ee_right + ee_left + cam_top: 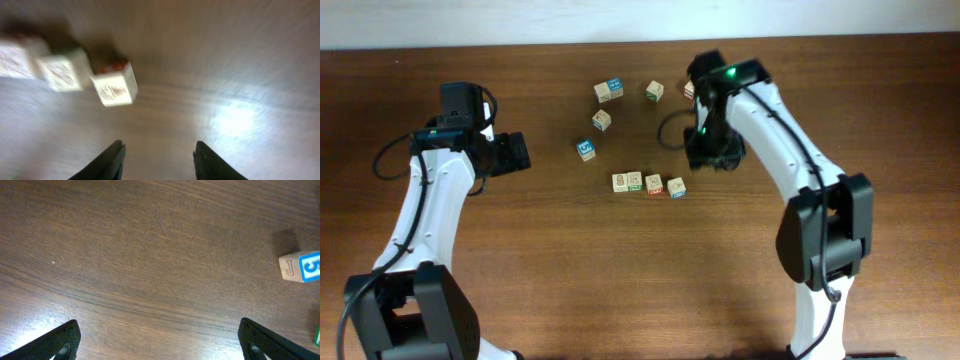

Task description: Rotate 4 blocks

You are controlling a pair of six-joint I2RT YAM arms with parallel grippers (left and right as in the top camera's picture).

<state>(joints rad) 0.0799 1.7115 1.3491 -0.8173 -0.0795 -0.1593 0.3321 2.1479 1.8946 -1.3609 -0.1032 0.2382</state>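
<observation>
Overhead: the four blocks [634,181] lie in a short row mid-surface [570,260], the first two touching and the others close. Spare cubes [602,120] are scattered beyond them. The right claw [708,152] hangs just beside the row's right end. The left claw [512,153] sits well apart, to the left.

Left wrist: left claw [159,325] spread wide, nothing between the fingers. Only the J cube [299,266] with a blue 5 and a sliver of a block with green show, at the frame edge.

Right wrist: frame blurred. Right claw [160,150] parted and empty, over bare wood. The end block [115,86] sits ahead and left, clear of the fingers.

Judgement: rotation work is on the row, right arm active. We cannot tell how many blocks are turned. The next move calls for centring over one block, descending, closing squarely, then twisting without nudging its neighbours.
</observation>
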